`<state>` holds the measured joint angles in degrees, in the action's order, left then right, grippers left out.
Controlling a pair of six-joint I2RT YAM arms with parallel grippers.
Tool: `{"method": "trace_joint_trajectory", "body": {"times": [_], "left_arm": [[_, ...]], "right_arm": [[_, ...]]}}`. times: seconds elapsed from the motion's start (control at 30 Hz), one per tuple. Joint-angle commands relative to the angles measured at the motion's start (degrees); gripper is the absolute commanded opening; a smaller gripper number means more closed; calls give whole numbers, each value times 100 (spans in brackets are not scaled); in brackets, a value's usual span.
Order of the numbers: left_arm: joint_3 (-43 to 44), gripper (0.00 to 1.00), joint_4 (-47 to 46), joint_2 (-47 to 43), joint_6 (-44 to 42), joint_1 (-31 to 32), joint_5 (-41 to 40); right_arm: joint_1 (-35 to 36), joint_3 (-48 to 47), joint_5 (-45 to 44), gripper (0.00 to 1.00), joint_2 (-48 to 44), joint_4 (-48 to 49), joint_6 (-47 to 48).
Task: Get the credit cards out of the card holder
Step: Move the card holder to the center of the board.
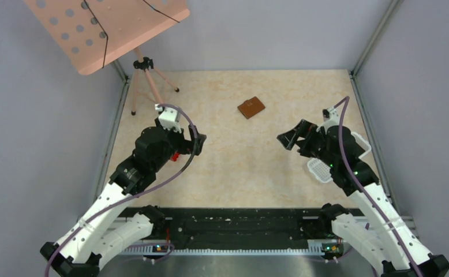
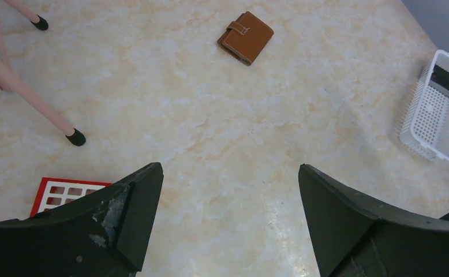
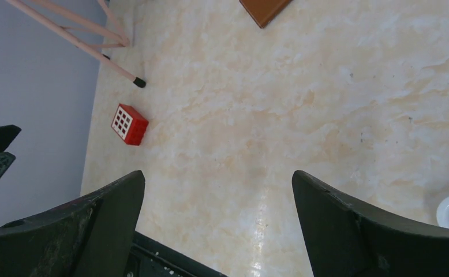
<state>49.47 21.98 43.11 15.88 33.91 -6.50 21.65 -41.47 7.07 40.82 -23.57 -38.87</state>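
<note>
While it sits untouched, the card holder (image 1: 251, 107) lies closed and flat on the far half of the table, roughly centre. It is brown, with a small strap over one edge, visible from the left wrist view. Nothing lies on it or against it.

Table (image 1: 239, 179): beige marbled top, slight glare toward the near side. A black strip (image 1: 239, 228) runs along the near edge between the arm bases.

Left gripper (image 2: 228, 170): jaws wide apart, holding nothing. It hangs over the near-left part of the table, well apart from the card holder.
Right gripper (image 3: 217, 173): jaws also wide apart, holding nothing. It is over the near-right part, fingers aimed inward, well apart from the card holder.

Red gridded block (image 3: 130, 124): on the table on the left side, just under the left gripper and mostly hidden by that arm from above.
White perforated tray (image 2: 436, 107): at the right edge, partly under the right arm.

Room: plain grey walls on three sides, with metal frame posts (image 1: 378, 34) at the far corners. A pink perforated stand (image 1: 104, 29) is at far left on a tripod (image 1: 147, 81), with its black-tipped feet on the table.
</note>
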Motion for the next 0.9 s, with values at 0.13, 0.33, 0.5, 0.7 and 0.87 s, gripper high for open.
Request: {"method": "trace_joint_trajectory", "body": {"times": [0.13, 0.33, 0.5, 0.7, 0.87], "left_arm": [[95, 92, -205, 103, -705, 18, -350], [241, 91, -16, 50, -923, 24, -669], [78, 91, 86, -159, -1023, 19, -1258], [-466, 92, -230, -678, -859, 20, -1353], [-418, 92, -168, -754, -645, 23, -1159]], "right_arm": [[35, -362, -548, 99, -129, 229, -106], [33, -245, -951, 99, 209, 690, 23], [34, 89, -1435, 97, 717, 1555, 227], [35, -282, -1280, 98, 2303, 2442, 837], [1, -1350, -1093, 98, 3863, 2647, 1506]]}}
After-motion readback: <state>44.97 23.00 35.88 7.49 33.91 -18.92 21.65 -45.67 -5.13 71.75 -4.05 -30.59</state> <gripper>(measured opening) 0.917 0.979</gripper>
